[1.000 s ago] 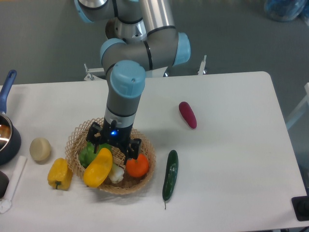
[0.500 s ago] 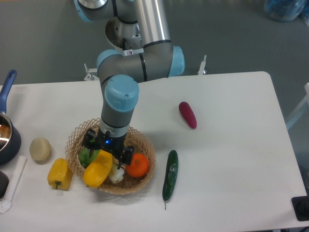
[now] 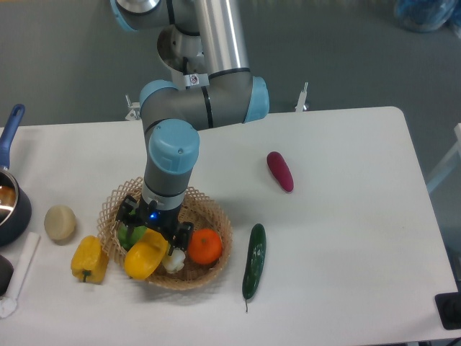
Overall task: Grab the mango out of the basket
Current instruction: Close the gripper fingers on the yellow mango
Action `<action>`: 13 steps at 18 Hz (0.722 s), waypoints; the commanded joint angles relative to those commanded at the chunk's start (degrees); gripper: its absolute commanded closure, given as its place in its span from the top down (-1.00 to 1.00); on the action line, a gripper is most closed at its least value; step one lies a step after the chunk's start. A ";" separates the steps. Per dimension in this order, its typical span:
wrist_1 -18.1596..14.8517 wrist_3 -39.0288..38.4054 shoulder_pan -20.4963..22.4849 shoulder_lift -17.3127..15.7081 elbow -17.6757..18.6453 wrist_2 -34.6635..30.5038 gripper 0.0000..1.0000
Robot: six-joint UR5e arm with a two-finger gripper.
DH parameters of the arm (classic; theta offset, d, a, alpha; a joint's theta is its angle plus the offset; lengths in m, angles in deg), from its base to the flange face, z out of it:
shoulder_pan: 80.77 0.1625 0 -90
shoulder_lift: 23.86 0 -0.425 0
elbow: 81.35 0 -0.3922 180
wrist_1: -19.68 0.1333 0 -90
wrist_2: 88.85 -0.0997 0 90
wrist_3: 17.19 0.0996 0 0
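The mango (image 3: 143,257) is a yellow oval fruit lying at the front left of the round wicker basket (image 3: 220,220), its lower end over the rim. My gripper (image 3: 153,228) is low over the mango's upper end. Its black fingers stand wide apart on either side of the fruit, so it is open. The gripper body hides the top of the mango. A round orange (image 3: 204,246), a green pepper (image 3: 130,235) and a small white item (image 3: 173,262) also lie in the basket.
A yellow bell pepper (image 3: 88,259) and a pale round potato (image 3: 60,222) lie left of the basket. A dark green cucumber (image 3: 253,260) lies to its right, a purple eggplant (image 3: 279,171) further back. A blue-handled pot (image 3: 10,203) stands at the left edge.
My gripper has moved left and down in the basket, from above the orange's side to over the mango. The fruits have not moved.
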 joint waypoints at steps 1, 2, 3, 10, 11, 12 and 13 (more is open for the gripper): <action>0.00 0.00 0.00 0.09 0.00 0.00 1.00; 0.00 0.00 0.00 0.26 0.00 0.00 1.00; 0.00 0.00 -0.09 0.26 0.09 0.00 1.00; 0.09 0.00 -0.44 0.88 -0.18 -0.09 1.00; 0.09 0.00 -0.44 0.97 -0.18 -0.09 1.00; 0.00 0.00 -0.44 0.97 -0.18 -0.17 1.00; 0.00 0.00 -0.44 1.05 -0.18 -0.18 1.00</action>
